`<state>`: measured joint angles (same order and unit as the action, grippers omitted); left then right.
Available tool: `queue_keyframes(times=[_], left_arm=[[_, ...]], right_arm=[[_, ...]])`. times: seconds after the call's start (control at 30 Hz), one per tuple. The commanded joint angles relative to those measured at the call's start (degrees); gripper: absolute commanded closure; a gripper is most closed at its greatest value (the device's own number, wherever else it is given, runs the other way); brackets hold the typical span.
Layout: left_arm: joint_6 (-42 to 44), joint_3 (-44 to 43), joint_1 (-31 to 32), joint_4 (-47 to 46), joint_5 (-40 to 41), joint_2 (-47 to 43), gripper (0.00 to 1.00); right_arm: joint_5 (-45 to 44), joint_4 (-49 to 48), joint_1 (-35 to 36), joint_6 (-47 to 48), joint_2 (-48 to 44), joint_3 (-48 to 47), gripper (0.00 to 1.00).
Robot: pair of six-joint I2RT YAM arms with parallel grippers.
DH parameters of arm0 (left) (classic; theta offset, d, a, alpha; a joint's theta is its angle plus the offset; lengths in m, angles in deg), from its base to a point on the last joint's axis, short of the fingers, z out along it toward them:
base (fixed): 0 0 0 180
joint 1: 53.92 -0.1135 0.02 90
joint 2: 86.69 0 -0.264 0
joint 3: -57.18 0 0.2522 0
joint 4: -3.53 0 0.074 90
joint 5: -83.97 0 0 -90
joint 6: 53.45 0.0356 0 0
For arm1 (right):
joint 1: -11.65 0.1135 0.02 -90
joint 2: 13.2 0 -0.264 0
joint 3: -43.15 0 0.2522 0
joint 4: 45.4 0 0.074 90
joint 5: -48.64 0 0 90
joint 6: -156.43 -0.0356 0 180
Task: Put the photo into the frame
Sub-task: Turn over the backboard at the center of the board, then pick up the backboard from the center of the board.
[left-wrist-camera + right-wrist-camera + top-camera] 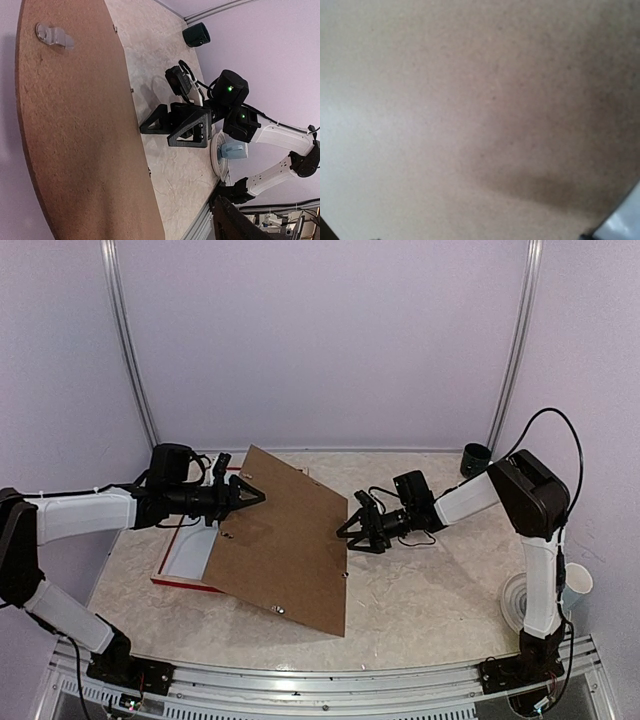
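Hardboard [285, 545] beside wide-open right pincer [350, 522].

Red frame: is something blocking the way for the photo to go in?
Yes. The brown backing board is tilted over most of the red frame. Only the left end of it shows, so the opening is mostly covered.

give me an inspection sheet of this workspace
surface: pale marbled table
job's things: red frame flat at left, partly under tilted brown panel; photo not seen
clutter: black cup far right; white plate and pale cup by right arm's base
hands: left hand at panel's left edge, grip unclear; right hand open at its right edge
cables: black cable loops over right arm; another on table behind right hand
surroundings: lilac walls, metal posts
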<state>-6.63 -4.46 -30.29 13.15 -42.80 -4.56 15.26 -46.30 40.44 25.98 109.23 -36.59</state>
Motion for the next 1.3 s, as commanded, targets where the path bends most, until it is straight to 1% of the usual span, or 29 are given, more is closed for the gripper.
queue_keyframes(times=[0.0, 0.23, 0.33, 0.43, 0.73, 0.83, 1.1, 1.2, 1.27], left_arm=[[2.58, 0.21, -1.25, -0.08, -3.43, -0.05, 0.34], [3.70, 0.44, -2.91, 1.62, -5.98, -0.72, 0.34], [4.07, 0.25, -3.45, 2.30, -6.97, -0.96, 0.28], [5.00, -0.13, -3.96, 3.54, -7.09, -1.17, 0.28], [5.92, 0.50, -4.62, 3.97, -8.18, -1.01, 0.50], [5.81, 0.96, -4.78, 3.97, -8.43, -0.97, 0.58], [4.24, 2.72, -5.21, 2.24, -8.58, -0.61, 0.70], [3.69, 3.60, -5.45, 1.18, -8.58, -0.64, 0.79], [3.01, 4.37, -5.68, 0.14, -8.58, -0.65, 0.81]], right_arm=[[-4.34, 6.69, -1.59, 1.63, 2.53, 0.48, 0.15], [-4.32, 7.51, -2.07, 2.52, 3.16, -0.03, 0.15], [-4.37, 7.88, -2.07, 2.66, 3.55, -0.31, 0.14], [-4.33, 7.88, -2.08, 2.69, 3.60, -0.30, 0.15], [-4.24, 7.73, -2.08, 2.57, 3.58, -0.56, 0.15], [-4.23, 7.87, -2.08, 2.70, 3.67, -0.60, 0.14], [-4.56, 8.46, -2.16, 3.00, 3.04, -0.31, 0.14], [-4.64, 8.59, -2.34, 3.02, 2.68, 0.01, 0.14], [-4.66, 8.46, -2.50, 3.01, 2.42, 0.26, 0.14]])
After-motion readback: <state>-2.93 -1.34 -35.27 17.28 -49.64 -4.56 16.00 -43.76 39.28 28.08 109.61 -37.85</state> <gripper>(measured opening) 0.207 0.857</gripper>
